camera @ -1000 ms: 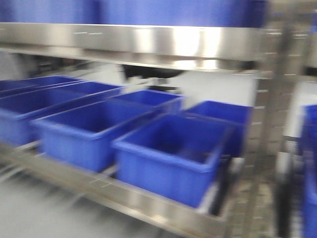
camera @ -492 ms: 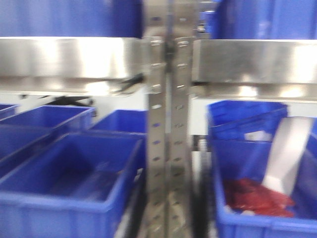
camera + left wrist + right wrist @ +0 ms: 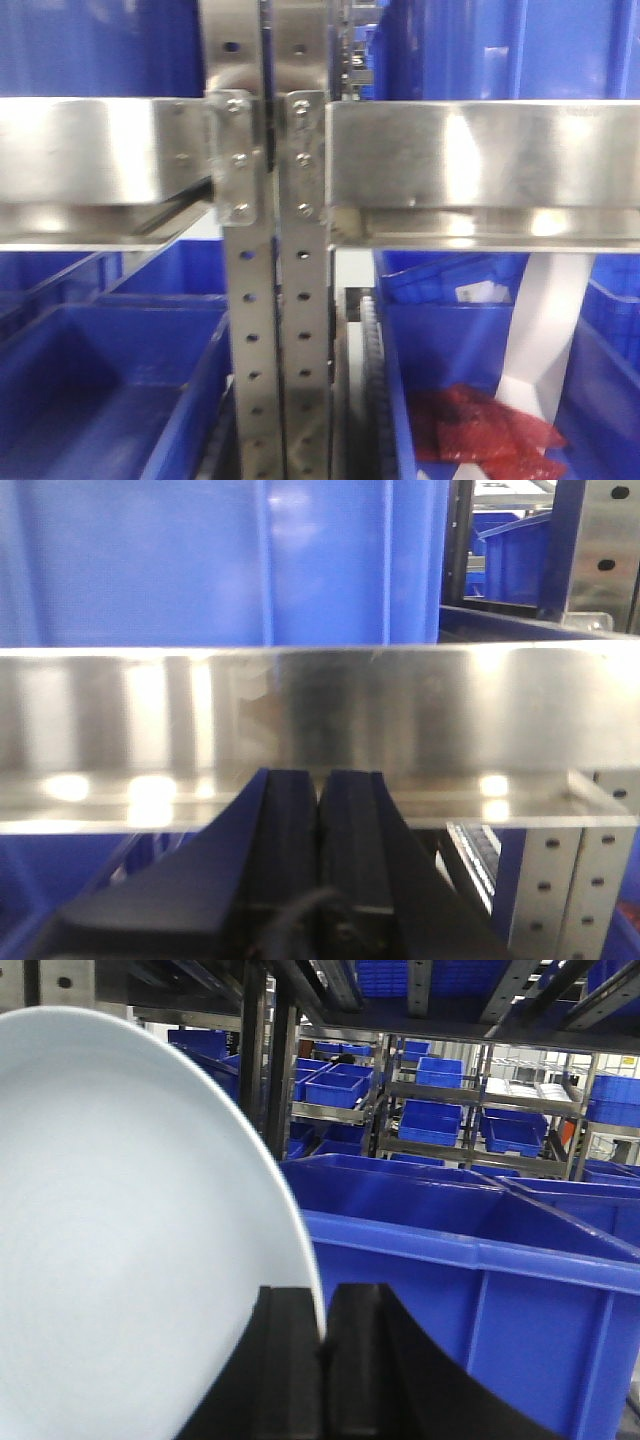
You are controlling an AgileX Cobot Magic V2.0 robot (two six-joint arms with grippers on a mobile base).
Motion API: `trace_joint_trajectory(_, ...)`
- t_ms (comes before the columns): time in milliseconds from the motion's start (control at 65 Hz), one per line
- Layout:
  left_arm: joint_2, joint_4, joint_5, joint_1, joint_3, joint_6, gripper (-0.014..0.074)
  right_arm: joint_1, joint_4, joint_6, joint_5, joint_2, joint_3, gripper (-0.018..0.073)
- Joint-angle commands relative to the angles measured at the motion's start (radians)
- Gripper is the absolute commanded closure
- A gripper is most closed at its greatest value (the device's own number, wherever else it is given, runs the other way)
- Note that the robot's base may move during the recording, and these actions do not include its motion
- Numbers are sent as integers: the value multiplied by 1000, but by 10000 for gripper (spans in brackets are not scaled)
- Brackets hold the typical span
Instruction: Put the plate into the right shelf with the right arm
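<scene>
Being pinched by its rim between the two black fingers of the right claw (image 3: 322,1312), the plain white round shallow plate (image 3: 130,1240) is held on edge and fills the left of the right wrist view. The claw is clenched on the rim alone, and this is judged to leave the plate's body free so that it can be set down without the fingers being trapped beneath it. Just beyond the plate a deep blue plastic bin (image 3: 470,1290) is seen, with further racks of bins well behind it, so the right arm is taken to be stretched forward, level with that tier. The left claw (image 3: 320,790) is pressed shut on nothing and is kept low beneath a polished crossbeam (image 3: 300,720), judged to be parked out of the way. From the front view the shiny stainless-steel rack (image 3: 480,165) is faced closely, its perforated upright (image 3: 265,330) near the middle, and a bin holding red crumpled items (image 3: 480,430) lies to the right. The plate has not yet been put down.
</scene>
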Motion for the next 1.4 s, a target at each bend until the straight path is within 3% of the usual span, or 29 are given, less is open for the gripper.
trace_joint_trajectory(0, -11, -2, -82, 1, 8, -2, 643, -3, -3, -3, -100, 18, -31, 505)
trace_joint_trajectory(1108, -11, -2, -82, -1, 8, -2, 643, -3, 6, -1, -160, 18, -38, 505)
trace_joint_trajectory(1262, -11, -2, -82, -1, 8, -2, 643, -3, 48, 1, -161, 72, -160, 505)
trace_joint_trajectory(1385, -11, -2, -82, -1, 8, -2, 643, -3, 48, 1, -63, 232, -367, 505)
